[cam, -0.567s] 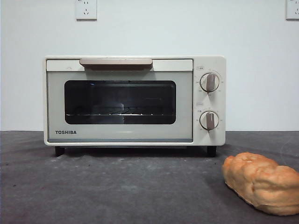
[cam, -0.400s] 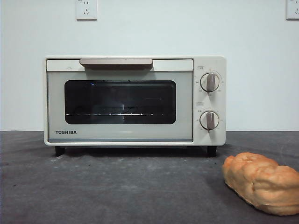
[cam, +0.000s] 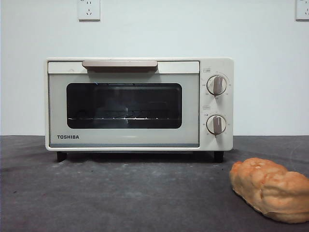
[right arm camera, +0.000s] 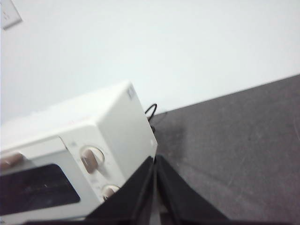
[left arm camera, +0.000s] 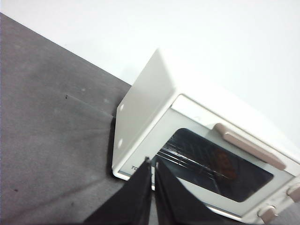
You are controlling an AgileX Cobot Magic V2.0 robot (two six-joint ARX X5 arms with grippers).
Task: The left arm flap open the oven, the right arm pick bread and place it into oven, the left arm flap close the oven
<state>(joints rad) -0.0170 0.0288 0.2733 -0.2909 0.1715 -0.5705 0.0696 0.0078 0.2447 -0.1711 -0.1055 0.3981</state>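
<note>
Two grippers are seen only in their own wrist views, and neither appears in the front view. The left gripper (left arm camera: 152,164) is held in the air off the oven's (cam: 139,104) left front corner, its jaws pressed together with only a thin slit between the tips, and nothing is gripped. The right gripper (right arm camera: 154,161) is held off the oven's right side, near the two round knobs (cam: 216,85), its jaws likewise closed to a narrow seam and empty.

The oven is set on the dark grey table (cam: 120,193) against a white wall (cam: 193,29), with its door shut and the beige bar handle (cam: 119,64) lying across the top of the door. A wire rack (cam: 125,117) is visible behind the dark glass window. The bread (cam: 270,189) is lying on the table in front of the oven's right end, apart from it and nearer the camera, touched by neither gripper. Two wall sockets (cam: 89,9) are mounted high on the wall.
</note>
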